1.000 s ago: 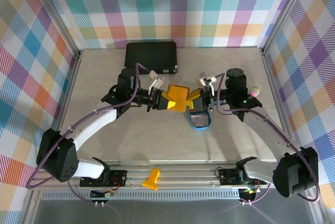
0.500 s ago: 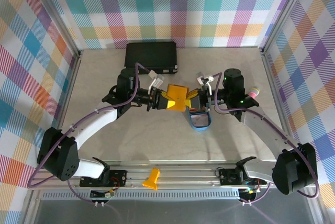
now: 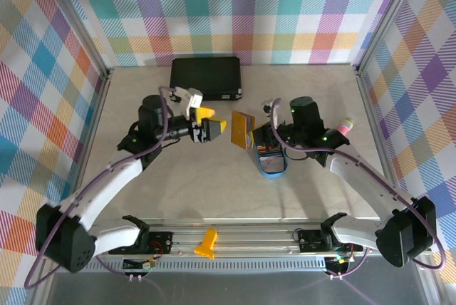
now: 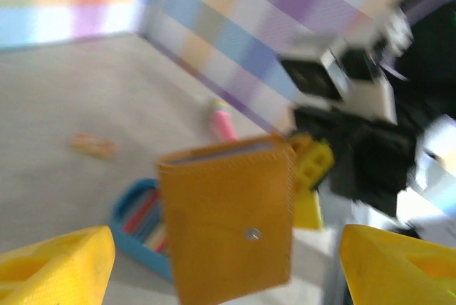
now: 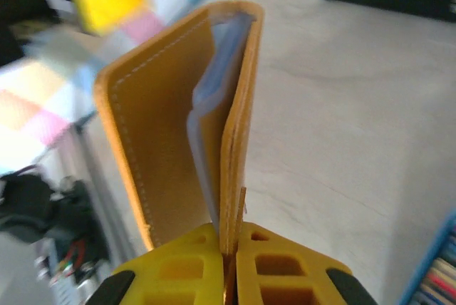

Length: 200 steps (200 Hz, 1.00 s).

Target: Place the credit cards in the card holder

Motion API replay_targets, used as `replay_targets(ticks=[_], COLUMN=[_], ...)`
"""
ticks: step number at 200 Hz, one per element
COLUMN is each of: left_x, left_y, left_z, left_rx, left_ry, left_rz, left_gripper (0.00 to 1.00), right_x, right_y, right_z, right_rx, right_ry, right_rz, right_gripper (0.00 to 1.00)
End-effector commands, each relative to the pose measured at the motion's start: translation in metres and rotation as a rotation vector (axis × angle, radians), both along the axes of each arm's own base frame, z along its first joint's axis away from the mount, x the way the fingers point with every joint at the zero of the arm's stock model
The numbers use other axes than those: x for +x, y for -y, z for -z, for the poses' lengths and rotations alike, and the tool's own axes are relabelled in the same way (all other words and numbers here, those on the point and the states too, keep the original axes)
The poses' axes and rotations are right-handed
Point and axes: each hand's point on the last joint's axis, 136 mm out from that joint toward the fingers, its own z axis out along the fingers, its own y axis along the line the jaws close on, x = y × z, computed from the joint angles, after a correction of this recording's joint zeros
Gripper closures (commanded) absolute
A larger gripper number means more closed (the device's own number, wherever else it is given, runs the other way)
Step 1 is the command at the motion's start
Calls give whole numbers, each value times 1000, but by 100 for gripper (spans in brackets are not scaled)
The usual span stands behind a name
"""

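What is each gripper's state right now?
Left gripper: open, holding nothing.
Right gripper: closed on the yellow card holder.

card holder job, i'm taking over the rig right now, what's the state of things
Left tool: open, beside the card holder, not touching it.
Right tool: shut on one edge of the card holder, holding it up on edge, slightly open, with the light blue pockets showing.
Credit cards: lying in the blue tray, next to the right tool.
Done: the holder is picked up and partly open. I cannot tell whether any card is in it yet.
Left: take the cards from the tray and slide them into the pockets.
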Motion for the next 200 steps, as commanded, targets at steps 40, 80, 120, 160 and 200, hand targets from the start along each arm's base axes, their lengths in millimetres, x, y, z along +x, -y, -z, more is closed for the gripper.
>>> replay_targets(ticks=[40, 80, 120, 160, 200], left_x=[3, -13, -31, -39, -36], left_y=[-79, -47, -3, 27, 32], left_z=[41, 80, 114, 108, 122], left_rx=[-33, -55, -10, -96, -65], left_ry=[-197, -362, -473, -444, -462], left_rz=[-499, -329, -181, -82, -89], left_gripper=[20, 23, 18, 12, 14], right_x=[-2, -7, -8, -11, -17], right_y=[42, 5, -11, -15, -23], right_z=[62, 68, 59, 62, 67], right_rx=[-537, -428, -370, -375, -344], right_ry=[-204, -289, -310, -337, -389], right_rz=[501, 387, 337, 317, 293], right_gripper=[100, 100, 100, 100, 100])
